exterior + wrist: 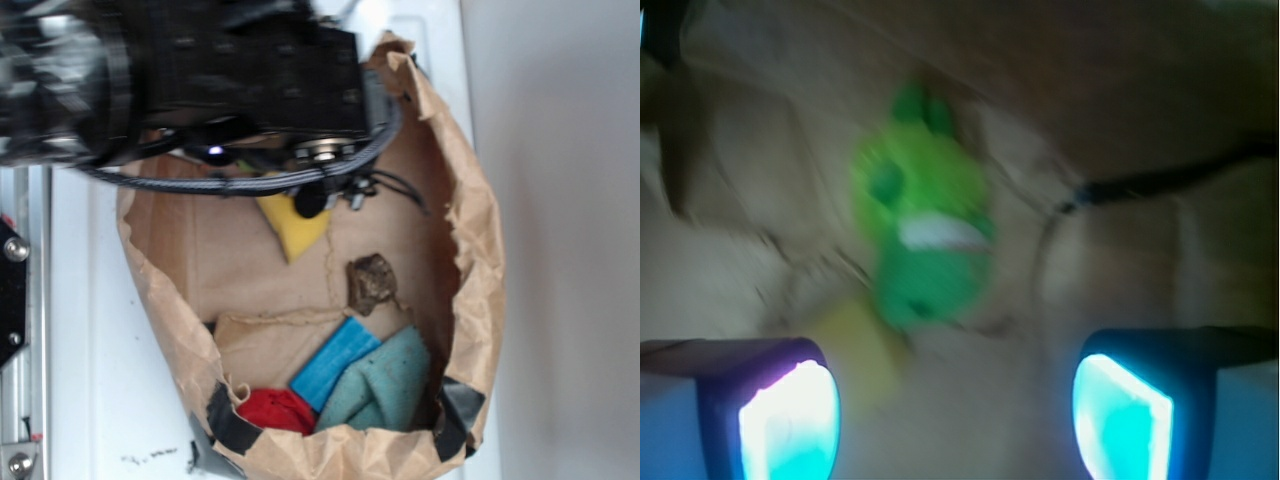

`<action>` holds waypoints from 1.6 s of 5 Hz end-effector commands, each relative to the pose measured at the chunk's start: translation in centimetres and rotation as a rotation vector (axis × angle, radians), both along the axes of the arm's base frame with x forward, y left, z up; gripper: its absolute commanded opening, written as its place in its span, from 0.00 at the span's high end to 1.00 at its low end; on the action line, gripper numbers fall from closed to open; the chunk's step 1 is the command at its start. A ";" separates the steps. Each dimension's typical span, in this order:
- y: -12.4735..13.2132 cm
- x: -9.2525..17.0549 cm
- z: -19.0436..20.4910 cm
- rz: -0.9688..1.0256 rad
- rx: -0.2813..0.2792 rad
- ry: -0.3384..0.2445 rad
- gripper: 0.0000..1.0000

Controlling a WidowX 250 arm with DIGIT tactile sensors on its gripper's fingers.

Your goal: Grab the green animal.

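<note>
In the blurred wrist view the green animal (928,225), a lime-green plush with a white band across it, lies on brown paper ahead of my gripper (955,420). Both fingertips (790,420) glow at the bottom corners, wide apart, with nothing between them. A yellow sponge (862,345) shows just below the plush, near the left finger. In the exterior view the black arm (200,80) covers the top of the paper bag (470,250) and hides the green animal; only the yellow sponge (292,230) pokes out under it.
Inside the bag lie a brown lump (372,282), a blue block (335,362), a teal folded cloth (385,385) and a red object (277,410). The bag's crumpled walls rise all around. A black cable (1160,180) crosses the paper at right.
</note>
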State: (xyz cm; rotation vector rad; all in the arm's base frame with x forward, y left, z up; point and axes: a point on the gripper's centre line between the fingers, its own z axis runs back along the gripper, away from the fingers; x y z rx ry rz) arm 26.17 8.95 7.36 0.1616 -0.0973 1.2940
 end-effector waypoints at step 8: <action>3.4 -1.2 -2.3 0.049 0.182 -0.065 1.00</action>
